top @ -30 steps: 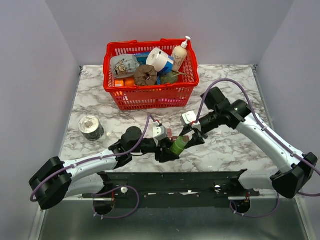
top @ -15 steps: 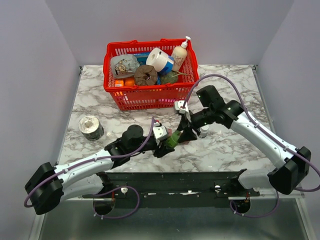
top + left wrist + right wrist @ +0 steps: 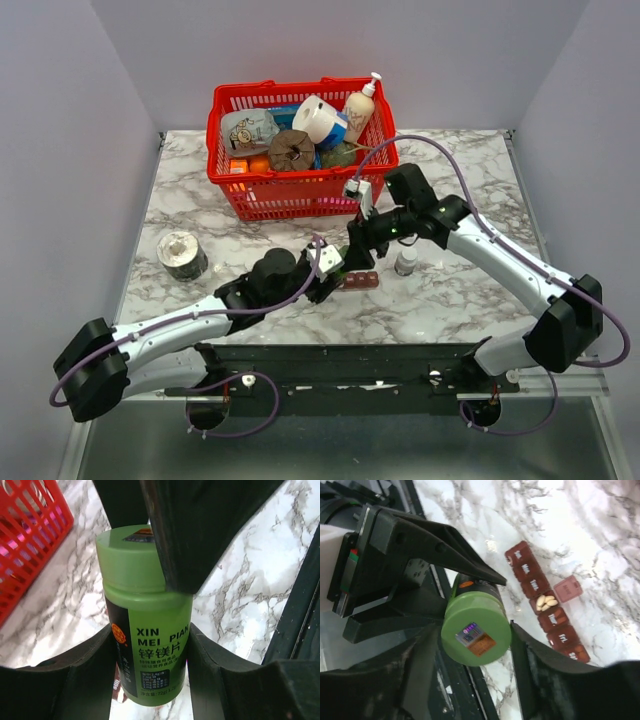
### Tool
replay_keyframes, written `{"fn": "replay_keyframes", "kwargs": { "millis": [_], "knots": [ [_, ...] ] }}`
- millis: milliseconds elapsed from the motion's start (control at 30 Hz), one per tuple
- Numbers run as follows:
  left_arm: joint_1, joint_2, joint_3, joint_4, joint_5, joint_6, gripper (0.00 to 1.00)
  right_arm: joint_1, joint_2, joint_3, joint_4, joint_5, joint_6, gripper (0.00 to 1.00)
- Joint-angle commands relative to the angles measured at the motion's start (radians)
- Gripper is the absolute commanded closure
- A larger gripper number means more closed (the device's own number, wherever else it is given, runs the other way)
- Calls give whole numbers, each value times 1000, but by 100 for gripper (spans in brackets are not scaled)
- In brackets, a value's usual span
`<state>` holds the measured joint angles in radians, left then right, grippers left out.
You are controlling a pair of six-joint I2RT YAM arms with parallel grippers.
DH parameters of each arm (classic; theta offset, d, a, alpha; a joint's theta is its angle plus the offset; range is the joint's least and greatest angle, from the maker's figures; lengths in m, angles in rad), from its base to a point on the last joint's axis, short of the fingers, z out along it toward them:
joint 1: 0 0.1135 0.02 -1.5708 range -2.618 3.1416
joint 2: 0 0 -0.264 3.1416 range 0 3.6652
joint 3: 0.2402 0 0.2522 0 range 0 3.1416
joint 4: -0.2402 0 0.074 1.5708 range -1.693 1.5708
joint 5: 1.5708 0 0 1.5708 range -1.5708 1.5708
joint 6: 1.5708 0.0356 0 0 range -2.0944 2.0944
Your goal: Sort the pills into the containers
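A small green bottle (image 3: 340, 268) with a green cap is held tilted above the marble table, between both grippers. My left gripper (image 3: 332, 272) is shut on the bottle's body (image 3: 150, 645). My right gripper (image 3: 358, 243) is open around its cap (image 3: 476, 630). The containers, one dark red-brown strip (image 3: 360, 280), lie on the table just right of the bottle. In the right wrist view the strip (image 3: 555, 617) has one compartment open, its lid (image 3: 568, 589) flipped aside, with a few pale oval pills (image 3: 546, 601) inside.
A tiny clear bottle with a grey-white cap (image 3: 406, 263) stands right of the strip. A red basket (image 3: 300, 195) full of items sits at the back. A silver tin (image 3: 182, 255) stands at the left. A black rail (image 3: 350, 360) runs along the near edge.
My left gripper has carried the green bottle toward the back and slightly left. My right gripper has swung left over the bottle and opened around its cap.
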<state>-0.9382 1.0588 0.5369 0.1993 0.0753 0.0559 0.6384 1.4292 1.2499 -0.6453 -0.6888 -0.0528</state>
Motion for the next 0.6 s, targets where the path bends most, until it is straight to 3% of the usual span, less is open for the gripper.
{"fn": "replay_keyframes", "kwargs": {
  "millis": [0,100,233,267,333,367,467,567],
  "knots": [
    [-1,-86,35,233,94,61,100,29,4,75,-137,-216,-60,21],
    [4,-117,17,163,176,58,100,-3,-33,147,-188,-236,-217,1],
    [13,-167,-3,97,311,35,100,-16,-75,206,-325,-259,-575,0],
    [16,-175,-5,74,345,29,100,-16,-97,203,-374,-256,-758,0],
    [25,-183,-8,60,392,16,100,-17,-130,168,-375,-273,-865,0],
    [29,-184,-5,43,453,12,100,-16,-136,169,-446,-306,-1054,0],
    [47,-181,6,37,542,-19,100,-14,-89,207,-647,-365,-1382,0],
    [68,-166,18,42,593,-47,100,0,-73,186,-636,-408,-1429,1]
  ]
}}
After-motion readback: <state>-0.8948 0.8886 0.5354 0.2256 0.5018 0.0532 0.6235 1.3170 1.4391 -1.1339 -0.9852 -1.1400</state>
